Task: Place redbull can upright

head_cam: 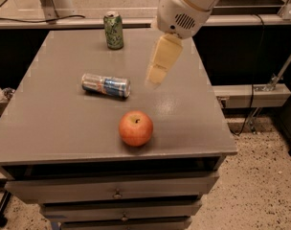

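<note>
The redbull can (106,85) lies on its side on the grey table (54,123), left of centre, blue and silver with red markings. My gripper (157,74) hangs above the table to the right of the can, its cream-coloured fingers pointing down and left. It holds nothing and is apart from the can.
A red apple (135,128) sits near the table's front edge, in front of the can. A green patterned can (113,30) stands upright at the back of the table. Drawers are below the table top. A rail runs behind the table.
</note>
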Robot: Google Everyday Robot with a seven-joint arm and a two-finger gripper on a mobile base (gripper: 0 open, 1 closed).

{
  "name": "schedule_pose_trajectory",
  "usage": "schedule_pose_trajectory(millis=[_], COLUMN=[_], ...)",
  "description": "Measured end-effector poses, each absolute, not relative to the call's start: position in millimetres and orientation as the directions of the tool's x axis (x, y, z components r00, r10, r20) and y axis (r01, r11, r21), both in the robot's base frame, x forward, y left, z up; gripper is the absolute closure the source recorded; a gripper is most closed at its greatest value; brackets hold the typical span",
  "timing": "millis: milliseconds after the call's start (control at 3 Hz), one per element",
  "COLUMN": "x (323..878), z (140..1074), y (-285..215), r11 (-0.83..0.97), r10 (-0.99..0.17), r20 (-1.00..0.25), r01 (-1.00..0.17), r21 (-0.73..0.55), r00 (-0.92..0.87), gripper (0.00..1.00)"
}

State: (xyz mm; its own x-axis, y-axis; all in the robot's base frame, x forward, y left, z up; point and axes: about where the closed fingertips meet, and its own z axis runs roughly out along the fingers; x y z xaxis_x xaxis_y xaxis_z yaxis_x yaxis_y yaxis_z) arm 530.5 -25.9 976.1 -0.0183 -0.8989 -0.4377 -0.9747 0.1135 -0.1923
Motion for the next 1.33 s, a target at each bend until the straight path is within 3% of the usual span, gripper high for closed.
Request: schedule_pose_trajectory(millis=[1333], x=[600], z=[899], y=[58], r11=[0.194], r10=[-0.835], r20=[-0.541], r01=[-0.975], r21=[-0.109], r00=[-0.105], gripper=[0.0])
